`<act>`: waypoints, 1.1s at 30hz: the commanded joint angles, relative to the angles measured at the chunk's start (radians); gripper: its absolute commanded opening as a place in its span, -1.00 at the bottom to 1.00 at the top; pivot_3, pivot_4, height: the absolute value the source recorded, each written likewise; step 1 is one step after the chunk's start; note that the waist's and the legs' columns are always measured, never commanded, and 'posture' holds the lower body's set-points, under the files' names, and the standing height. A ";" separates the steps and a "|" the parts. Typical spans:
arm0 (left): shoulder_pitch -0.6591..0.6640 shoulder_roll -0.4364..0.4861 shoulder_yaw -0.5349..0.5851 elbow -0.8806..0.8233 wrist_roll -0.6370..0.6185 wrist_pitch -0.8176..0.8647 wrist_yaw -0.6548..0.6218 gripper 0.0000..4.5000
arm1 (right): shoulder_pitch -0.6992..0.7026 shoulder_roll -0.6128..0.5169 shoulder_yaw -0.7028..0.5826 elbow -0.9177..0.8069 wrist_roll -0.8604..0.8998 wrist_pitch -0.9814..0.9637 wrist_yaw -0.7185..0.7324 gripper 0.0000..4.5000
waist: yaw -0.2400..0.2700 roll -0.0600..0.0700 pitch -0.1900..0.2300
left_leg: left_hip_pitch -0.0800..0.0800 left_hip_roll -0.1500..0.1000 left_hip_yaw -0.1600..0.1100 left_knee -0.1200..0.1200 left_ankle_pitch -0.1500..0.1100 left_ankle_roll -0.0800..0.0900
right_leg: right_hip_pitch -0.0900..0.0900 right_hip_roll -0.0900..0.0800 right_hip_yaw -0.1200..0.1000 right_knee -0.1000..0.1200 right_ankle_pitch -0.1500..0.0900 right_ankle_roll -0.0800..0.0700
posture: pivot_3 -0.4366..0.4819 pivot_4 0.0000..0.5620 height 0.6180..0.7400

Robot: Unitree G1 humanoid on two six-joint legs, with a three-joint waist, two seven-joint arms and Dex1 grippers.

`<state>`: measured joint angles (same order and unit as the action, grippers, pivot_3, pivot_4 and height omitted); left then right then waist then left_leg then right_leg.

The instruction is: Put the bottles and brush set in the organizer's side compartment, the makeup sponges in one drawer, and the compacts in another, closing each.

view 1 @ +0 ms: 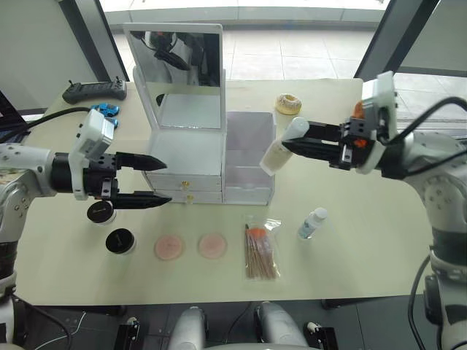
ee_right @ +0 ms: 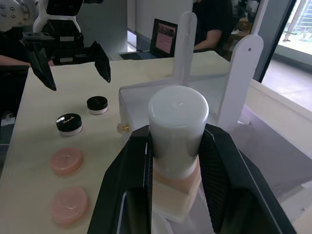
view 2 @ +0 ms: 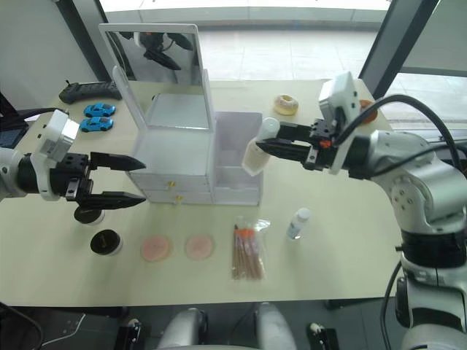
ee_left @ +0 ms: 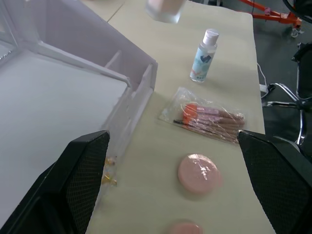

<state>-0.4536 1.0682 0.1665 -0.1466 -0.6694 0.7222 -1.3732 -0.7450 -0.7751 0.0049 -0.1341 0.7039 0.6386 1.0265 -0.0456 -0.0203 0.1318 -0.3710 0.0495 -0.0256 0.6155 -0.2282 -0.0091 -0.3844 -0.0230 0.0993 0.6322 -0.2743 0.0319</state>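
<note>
Two compacts [view 1: 109, 226] lie at the frame's lower left on the table [view 1: 350, 270], beneath my left gripper [view 1: 149, 179], whose jaws stand apart and empty. Rightward come the sponges [view 1: 191, 246], then the brush set [view 1: 260, 251] and the blue-label bottle [view 1: 312, 223]. At centre stands the organizer [view 1: 186, 157]; my right gripper [view 1: 292, 148], jaws clamped on the peach bottle [view 1: 281, 148], holds it over the side compartment [view 1: 250, 157]. Bottle-stowing is in hand, I judge; next I must lower it and let go.

The right gripper's [ee_right: 178, 161] black fingers [ee_right: 134, 170] clamp the peach-pink bottle [ee_right: 176, 156] by its white cap, above the organizer [ee_right: 234, 97].
</note>
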 commanded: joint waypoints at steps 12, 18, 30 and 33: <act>0.094 0.025 0.129 -0.099 -0.058 0.010 0.066 1.00 | -0.243 0.199 0.188 0.582 -0.343 -0.386 0.310 -0.56 | -0.003 0.000 0.000 | 0.000 0.000 0.000 0.000 0.000 0.000 | -0.001 0.000 0.000 0.003 0.001 -0.001 | -0.05 -0.47 1.00; 0.099 0.024 0.134 -0.107 -0.062 0.008 0.084 1.00 | -0.269 0.231 0.200 0.745 -0.434 -0.505 0.362 -0.56 | -0.004 0.000 0.000 | 0.000 0.000 0.000 0.000 0.000 0.000 | -0.002 0.000 0.000 0.004 0.001 -0.001 | -0.05 -0.47 1.00; 0.063 0.011 0.096 -0.090 -0.051 -0.008 0.096 1.00 | -0.306 0.252 0.184 0.865 -0.508 -0.579 0.427 -0.24 | -0.003 0.000 0.000 | 0.001 0.000 0.000 0.000 0.000 0.000 | -0.002 0.000 0.000 0.006 0.001 -0.001 | -0.05 -0.47 1.00; 0.046 0.007 0.081 -0.081 -0.047 -0.013 0.094 1.00 | -0.310 0.243 0.168 0.838 -0.500 -0.566 0.424 0.20 | -0.006 0.000 0.000 | 0.001 0.000 0.000 0.000 0.000 0.000 | -0.002 0.000 0.000 0.006 0.001 -0.001 | -0.05 -0.47 1.00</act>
<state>-0.3827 1.0739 0.2452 -0.2224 -0.7124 0.7247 -1.2778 -1.0173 -0.5162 0.2101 0.7433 0.1953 0.0656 1.4433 -0.0512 -0.0204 0.1319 -0.3699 0.0493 -0.0252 0.6159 -0.2282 -0.0092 -0.3861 -0.0231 0.0995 0.6385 -0.2735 0.0305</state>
